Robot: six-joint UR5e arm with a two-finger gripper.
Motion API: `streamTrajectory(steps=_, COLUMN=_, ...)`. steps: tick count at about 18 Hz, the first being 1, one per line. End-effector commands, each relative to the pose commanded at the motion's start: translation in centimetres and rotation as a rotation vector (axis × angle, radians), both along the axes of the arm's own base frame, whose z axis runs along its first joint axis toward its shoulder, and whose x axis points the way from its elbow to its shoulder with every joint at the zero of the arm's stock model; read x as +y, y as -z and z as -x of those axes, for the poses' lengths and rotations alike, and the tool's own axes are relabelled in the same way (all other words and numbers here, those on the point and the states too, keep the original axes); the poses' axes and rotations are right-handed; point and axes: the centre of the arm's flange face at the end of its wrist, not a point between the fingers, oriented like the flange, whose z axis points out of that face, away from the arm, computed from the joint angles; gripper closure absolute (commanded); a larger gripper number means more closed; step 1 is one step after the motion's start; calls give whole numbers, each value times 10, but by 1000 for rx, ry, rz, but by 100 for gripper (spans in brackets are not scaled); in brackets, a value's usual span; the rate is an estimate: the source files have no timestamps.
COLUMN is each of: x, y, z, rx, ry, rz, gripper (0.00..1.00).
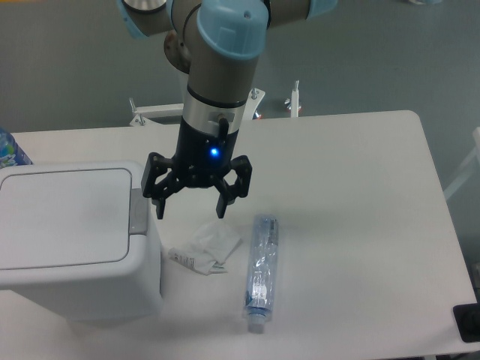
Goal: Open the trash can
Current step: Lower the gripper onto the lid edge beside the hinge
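step: approach to lid release | trash can (71, 240) at desk's left edge, lid shut | pincer (189, 211) spread wide, empty, just right of the can's grey push-button tab (139, 211) | next: shift left over tab, press down

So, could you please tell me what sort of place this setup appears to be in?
Probably a robotics lab or test cell: an arm whose tool hangs over a plain white table with staged items, a trash can and plastic bottle.
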Motion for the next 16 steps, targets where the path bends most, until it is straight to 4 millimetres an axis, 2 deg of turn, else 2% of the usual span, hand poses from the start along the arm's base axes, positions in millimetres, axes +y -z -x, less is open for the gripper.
streamTrajectory(steps=16, x=7, y=3, z=-12, rx=-13, ry=-1, rz=7, gripper=0)
